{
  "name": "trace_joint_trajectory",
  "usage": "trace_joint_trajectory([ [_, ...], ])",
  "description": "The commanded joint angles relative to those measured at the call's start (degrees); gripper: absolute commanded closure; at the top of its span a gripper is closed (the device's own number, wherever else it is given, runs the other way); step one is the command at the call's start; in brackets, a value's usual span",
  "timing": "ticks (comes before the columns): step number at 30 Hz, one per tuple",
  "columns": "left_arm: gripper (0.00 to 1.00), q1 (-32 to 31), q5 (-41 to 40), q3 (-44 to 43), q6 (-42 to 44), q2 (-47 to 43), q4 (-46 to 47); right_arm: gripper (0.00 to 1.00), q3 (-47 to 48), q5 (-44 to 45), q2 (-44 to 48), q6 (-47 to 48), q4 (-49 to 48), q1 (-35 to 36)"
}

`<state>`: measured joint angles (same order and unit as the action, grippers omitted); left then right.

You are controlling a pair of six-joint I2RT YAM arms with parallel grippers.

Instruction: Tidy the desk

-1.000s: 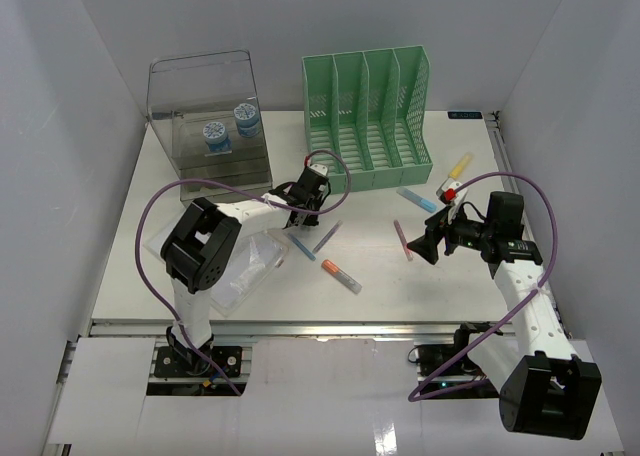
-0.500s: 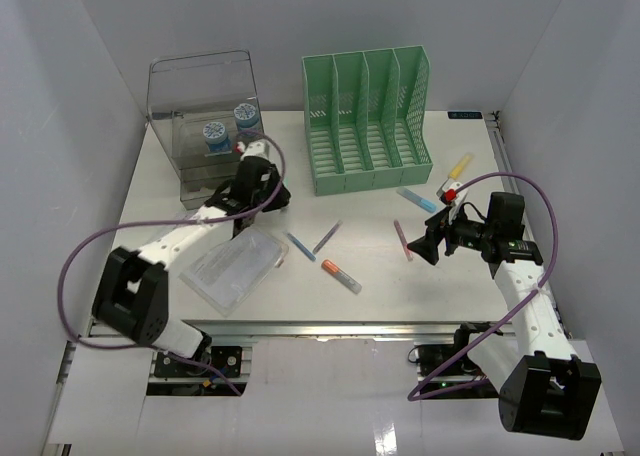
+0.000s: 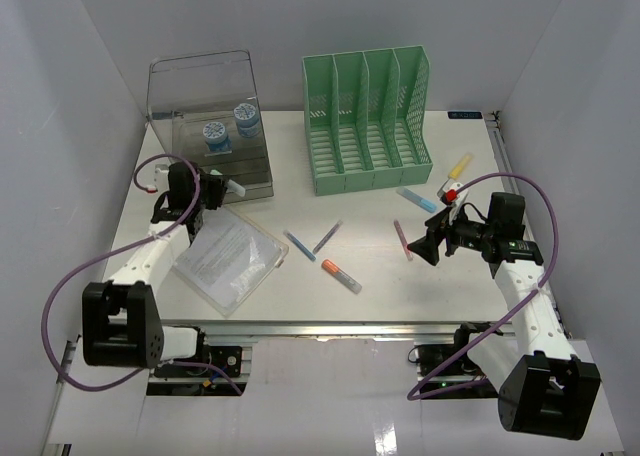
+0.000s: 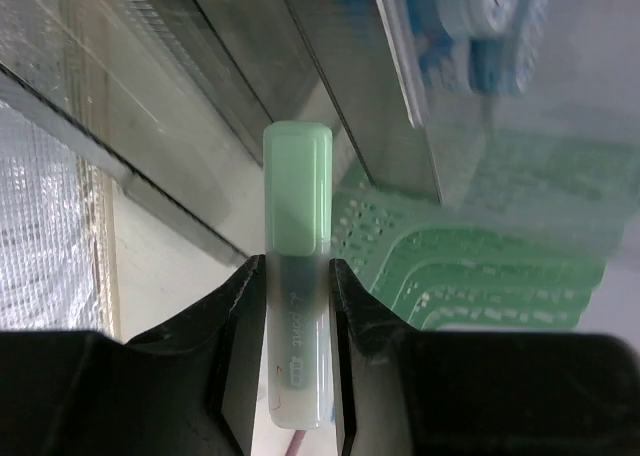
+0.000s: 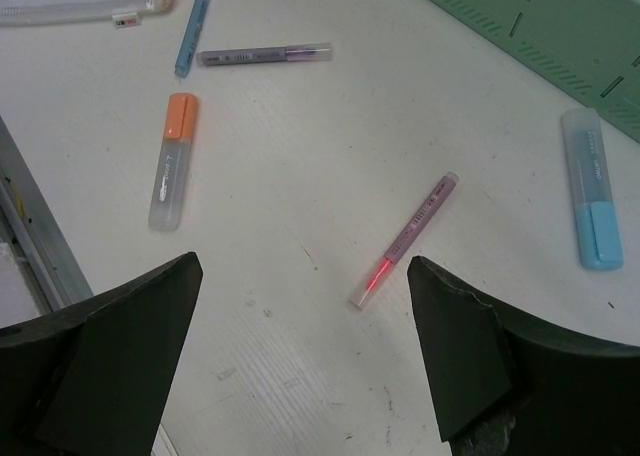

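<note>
On the white desk (image 3: 450, 286) my left gripper (image 3: 207, 192) is shut on a green highlighter (image 3: 233, 186). It sits at the front of the clear drawer box (image 3: 210, 126). In the left wrist view the highlighter's green cap (image 4: 297, 186) sticks out past the jaws of the left gripper (image 4: 297, 274), close to the box's drawer fronts. My right gripper (image 3: 427, 244) hovers open over the desk. In the right wrist view the right gripper (image 5: 302, 271) has nothing in it, and a pink pen (image 5: 405, 241) lies just ahead of it.
A green file rack (image 3: 365, 116) stands at the back. A clear pouch (image 3: 225, 258) lies front left. Loose on the desk are a blue pen (image 3: 298, 244), a grey pen (image 3: 327, 236), an orange highlighter (image 3: 340, 274), a blue highlighter (image 3: 415, 198) and a yellow highlighter (image 3: 460, 164).
My left arm has swung from the middle of the desk to the left, carrying the green highlighter to the front of the drawer box. The right arm has not moved.
</note>
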<state>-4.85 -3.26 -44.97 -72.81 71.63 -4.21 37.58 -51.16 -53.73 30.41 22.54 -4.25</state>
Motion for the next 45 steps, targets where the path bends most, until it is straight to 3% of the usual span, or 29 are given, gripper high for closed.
trace_joint_trajectory([
  [1, 0.93, 1.69, 0.72, -6.56, -12.61, 5.3, -2.66, 0.1, -0.58, -1.14, 0.47, 0.44, -0.04, -0.75],
  [5, 0.83, 2.76, 0.07, -10.39, -14.77, 9.64, -3.69, 0.1, -0.58, -1.57, 0.4, 0.73, 0.17, -0.93],
  [11, 0.3, 3.0, -1.39, -8.79, -14.21, 8.85, -0.46, 0.1, 0.54, -7.27, -2.87, 6.14, 6.11, -0.93],
  [15, 0.08, 3.41, -0.69, -6.88, -10.8, 6.15, 1.53, 0.1, 1.28, -8.76, -5.78, 7.88, 7.43, -0.71],
  [18, 0.07, 3.83, 2.36, -5.53, -5.92, 3.65, 3.49, 0.1, 2.7, -7.55, -7.84, 8.21, 8.29, 1.14],
  [21, 0.07, 3.88, 8.88, -3.27, 2.43, -0.33, 8.87, 0.1, 5.45, 1.25, -9.66, 7.19, 8.83, 9.13],
  [25, 0.06, 3.94, 26.7, 3.57, 18.66, -6.8, 20.2, 0.1, 8.9, 21.52, -13.64, 2.25, 8.32, 28.38],
  [30, 0.02, 3.97, 40.38, 8.64, 33.19, -14.91, 13.78, 0.1, 12.72, 40.15, -22.72, -7.19, 5.57, 45.57],
  [36, 0.02, 3.97, 40.91, 12.73, 44.08, -28.01, 4.03, 0.1, 17.98, 50.15, -30.84, -20.34, 1.62, 55.93],
  [40, 0.02, 3.97, 39.27, 15.74, 50.49, -34.36, -1.75, 0.09, 20.48, 49.94, -36.95, -22.87, 1.36, 57.43],
  [45, 0.02, 3.88, 37.01, 15.21, 53.64, -37.58, -5.46, 0.0, 22.22, 49.9, -41.77, -23.46, 1.28, 58.6],
])
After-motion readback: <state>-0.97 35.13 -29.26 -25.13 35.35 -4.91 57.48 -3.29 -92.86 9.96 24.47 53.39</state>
